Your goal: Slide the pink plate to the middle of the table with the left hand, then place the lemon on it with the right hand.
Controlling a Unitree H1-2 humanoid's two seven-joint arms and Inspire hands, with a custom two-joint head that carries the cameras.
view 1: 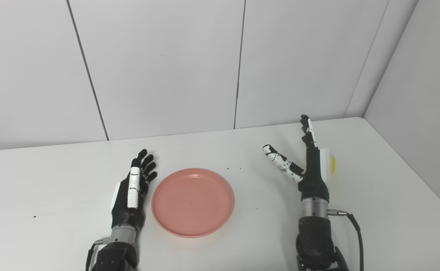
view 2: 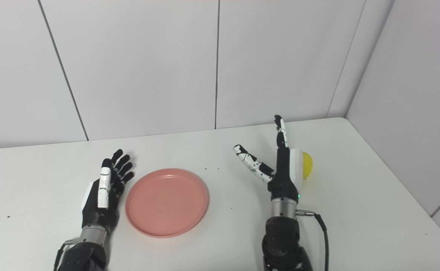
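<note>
Hiding most of the round yellow lemon (view 2: 307,165), the right hand (view 2: 280,165) stands beside it, fingers spread, empty; left hand (view 1: 131,190), fingers apart, flanks the round pink plastic plate (view 1: 193,202).

No readable text, labels, numbers or signs anywhere.

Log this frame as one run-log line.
left hand: open, beside pink plate | right hand: open, lemon behind it, not grasped | plate: empty
</note>
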